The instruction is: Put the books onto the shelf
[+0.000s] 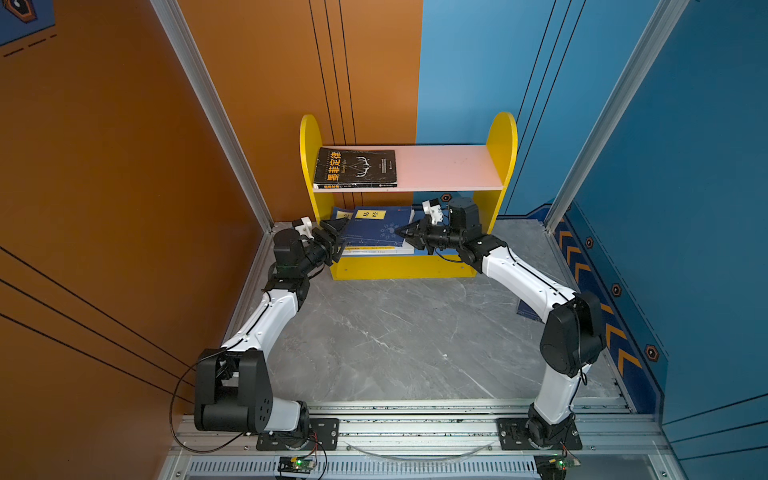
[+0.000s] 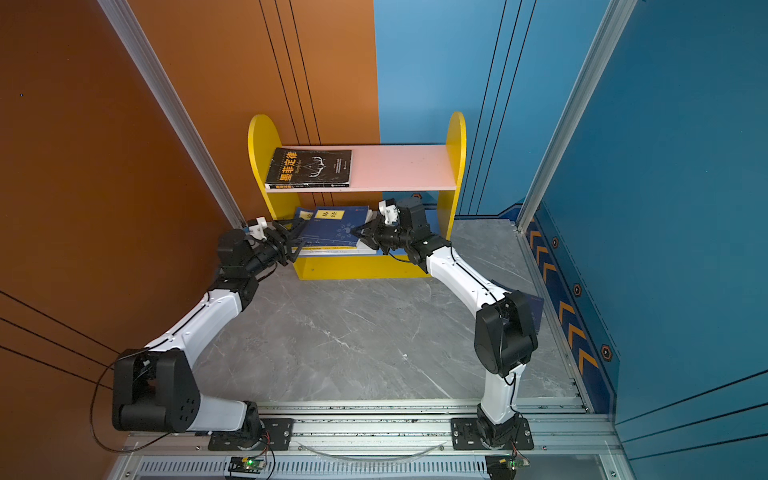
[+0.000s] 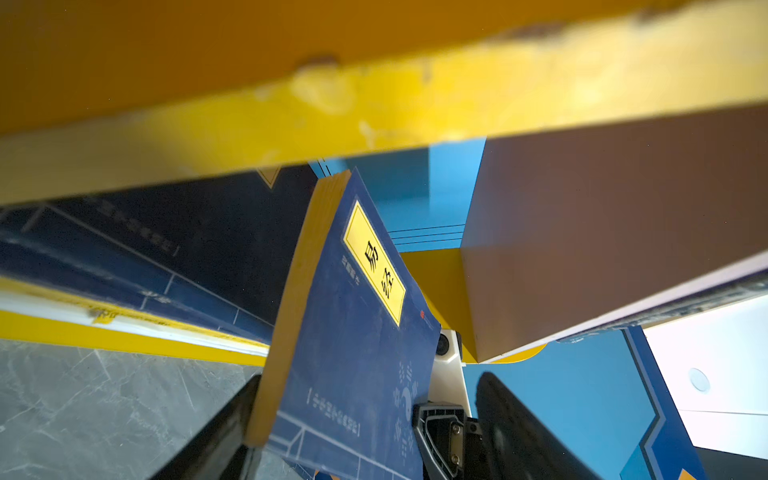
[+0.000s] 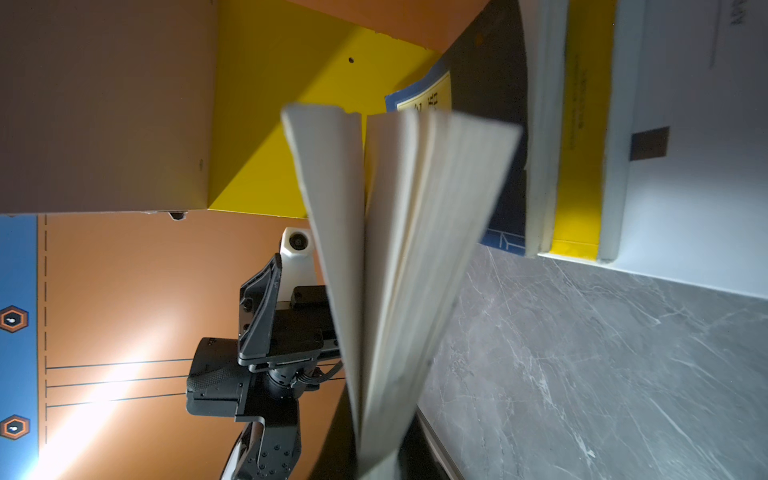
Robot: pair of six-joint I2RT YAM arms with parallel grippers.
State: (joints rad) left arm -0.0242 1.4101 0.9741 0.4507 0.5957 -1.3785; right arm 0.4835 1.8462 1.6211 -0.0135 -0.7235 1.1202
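Two grippers, one shelf [image 1: 503,141]. The left gripper [image 1: 337,237], jaws spread, straddles the left edge of the top navy book [image 1: 374,228]. That book is yellow-labelled and crowns a lower-tier stack [image 1: 374,250] of about four. One black book [image 1: 357,168] with orange characters lies flat at the left of the pink board [image 1: 449,166]. The right gripper [image 1: 405,234] pinches the top navy book's right edge. One more navy book [image 2: 537,309] lies on the table [image 1: 395,332] at the right, half hidden.

Bench [image 1: 415,340]: grey marble top; you have the shelf [image 1: 503,137] standing at its back edge and a blue book [image 2: 537,309] flat near the right side, mostly hidden | upper board [image 1: 449,166]: pink, black book [image 1: 357,168] lying flat at its left end | lower tier: stack of books [image 1: 370,250], navy book [image 1: 374,228] uppermost.
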